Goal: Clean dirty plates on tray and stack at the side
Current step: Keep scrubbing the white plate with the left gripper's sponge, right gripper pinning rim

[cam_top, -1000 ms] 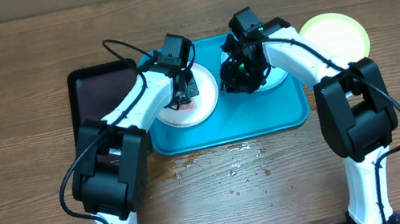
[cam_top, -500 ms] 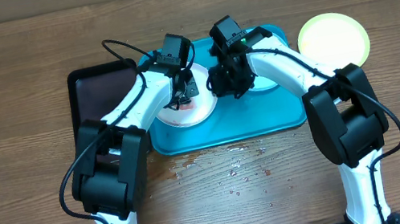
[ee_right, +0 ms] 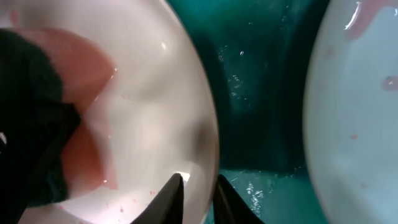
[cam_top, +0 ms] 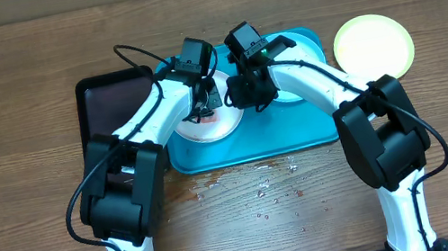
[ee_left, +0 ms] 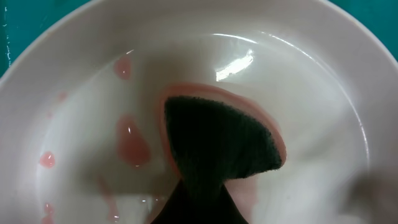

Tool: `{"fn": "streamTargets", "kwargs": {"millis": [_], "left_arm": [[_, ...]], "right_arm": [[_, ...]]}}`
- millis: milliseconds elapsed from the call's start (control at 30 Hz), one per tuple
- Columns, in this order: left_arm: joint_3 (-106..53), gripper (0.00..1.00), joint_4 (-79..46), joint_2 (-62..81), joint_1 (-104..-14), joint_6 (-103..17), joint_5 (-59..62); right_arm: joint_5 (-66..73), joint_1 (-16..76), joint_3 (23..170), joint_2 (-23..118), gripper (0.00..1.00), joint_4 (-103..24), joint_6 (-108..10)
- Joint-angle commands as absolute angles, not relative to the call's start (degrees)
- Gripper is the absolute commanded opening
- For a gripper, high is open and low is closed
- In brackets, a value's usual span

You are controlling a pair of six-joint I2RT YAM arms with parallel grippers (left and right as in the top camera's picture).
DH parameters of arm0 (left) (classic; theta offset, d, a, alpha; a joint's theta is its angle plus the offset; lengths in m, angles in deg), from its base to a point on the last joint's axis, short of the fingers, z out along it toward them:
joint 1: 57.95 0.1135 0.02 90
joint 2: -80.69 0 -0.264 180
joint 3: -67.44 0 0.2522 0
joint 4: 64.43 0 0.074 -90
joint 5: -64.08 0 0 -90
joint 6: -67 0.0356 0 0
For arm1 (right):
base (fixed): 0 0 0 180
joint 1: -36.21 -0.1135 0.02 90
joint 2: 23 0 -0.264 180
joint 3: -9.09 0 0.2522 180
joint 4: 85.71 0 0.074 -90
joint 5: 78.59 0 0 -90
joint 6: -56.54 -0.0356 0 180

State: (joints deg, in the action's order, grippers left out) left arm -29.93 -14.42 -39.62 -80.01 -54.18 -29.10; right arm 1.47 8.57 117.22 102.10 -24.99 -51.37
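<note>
- Plastic is what the white plate appears to be made of: it is judged light, stiff and not likely to break, though it could slide under sideways wiping.
- The plate lies in the left half of the tray, with pink liquid pooled and beaded on its glossy inside, so a wet, slippery surface is to be expected.
- Hold is best taken at the raised rim, which is thin enough for two fingers to pinch. The smooth bowl offers nothing to grip.
- A dark sponge, soft and soaked pink at its edge, is pressed flat on the plate's middle. It is clamped in the left gripper.
- The right gripper is set at the plate's right rim, its fingers narrow, one inside the rim and one outside. The rim is not yet pinched.
- The mint green plate lies just beside on the tray, apart from the white one and faintly spotted.
- The yellow-green plate rests off the tray to the right, on the table.
</note>
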Motion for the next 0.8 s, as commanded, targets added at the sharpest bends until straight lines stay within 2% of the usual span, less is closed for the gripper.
{"fn": "streamTargets", "kwargs": {"millis": [0,67,367,767], "left_arm": [[-28.5,0.04,-13.0,-40.9,-79.7,-53.4,-27.1],[-28.6,0.04,-13.0,-40.9,-79.7,-53.4,-26.6],[-28.6,0.04,-13.0,-37.1,-79.7,-53.2,-24.8],[-28.5,0.04,-13.2,-33.6,-79.7,-53.5,-25.3]], "right_arm": [[1.4,8.4,117.7,102.4,0.10,-26.3,-51.5],[1.9,8.4,117.7,102.4,0.04,-26.7,-51.5],[2.7,8.4,117.7,102.4,0.04,-30.1,-51.8],[2.4,8.4,117.7,102.4,0.04,-33.4,-59.0]]}}
